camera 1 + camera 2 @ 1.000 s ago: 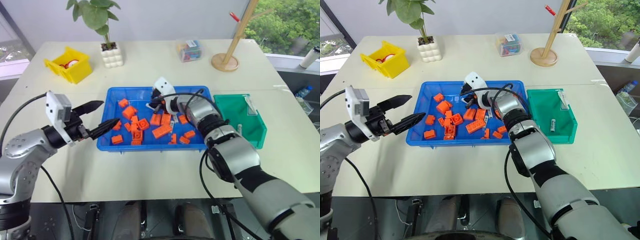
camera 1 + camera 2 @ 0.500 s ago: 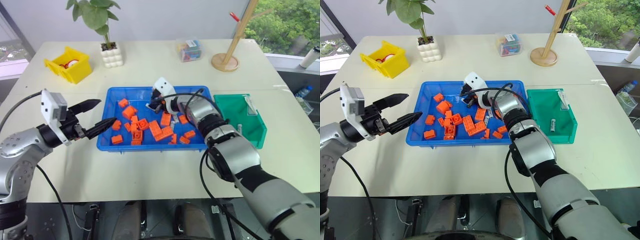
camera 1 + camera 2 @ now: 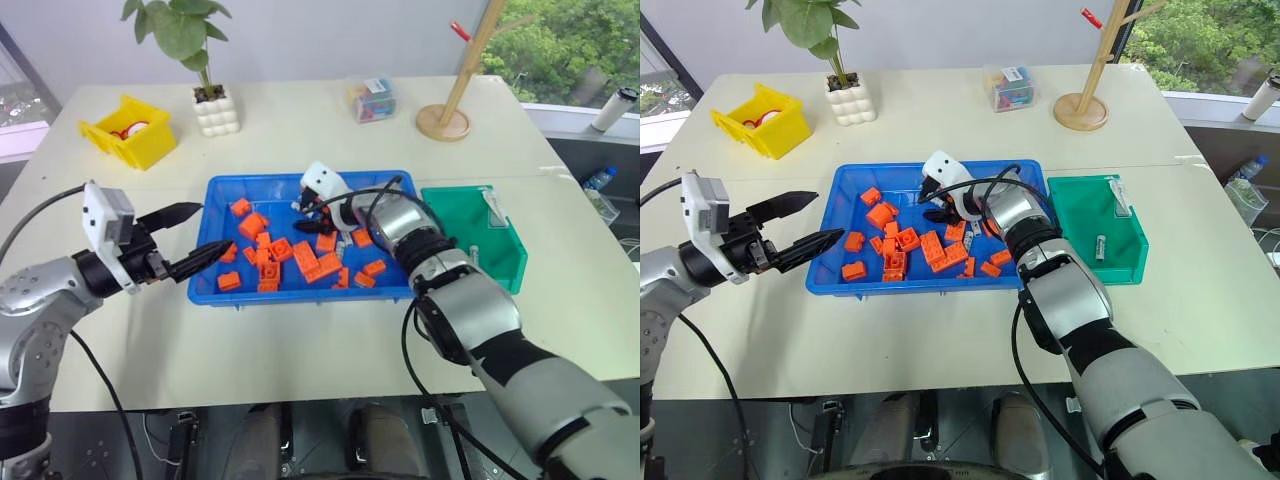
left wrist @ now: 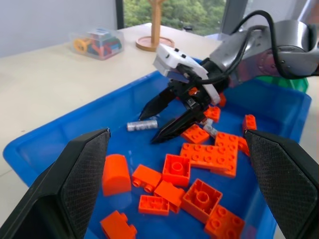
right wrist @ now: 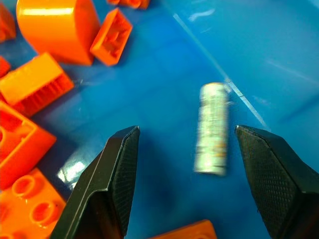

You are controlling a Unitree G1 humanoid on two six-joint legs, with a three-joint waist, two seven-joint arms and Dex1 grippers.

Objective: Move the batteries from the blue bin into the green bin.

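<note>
Silvery-grey, one battery (image 5: 213, 128) lies flat on the bare floor of the blue bin (image 3: 230, 185), toward the bin's far side, with the right gripper (image 4: 158, 121) poised over it: its two black fingers (image 5: 107, 184) are spread apart, one to each side of the cylinder, and neither touches it. Orange bricks (image 3: 318, 262) are scattered across the rest of the blue bin, most of them nearer the robot than the battery, and one rounded orange piece (image 5: 59, 29) sits close by. Another battery (image 3: 1099, 246) rests inside the green bin (image 3: 1085, 190), which stands just beside the blue bin on the robot's right; a white label (image 3: 1118, 196) shows on its far wall. The left gripper (image 3: 196, 235) hangs over the bench (image 3: 300, 340) at the blue bin's left edge, fingers (image 3: 180, 211) parted and holding nothing. Further back on the bench stand a yellow bin (image 3: 128, 130), a potted plant (image 3: 205, 80), a clear box of coloured pieces (image 3: 373, 100) and a wooden stand (image 3: 450, 95).
</note>
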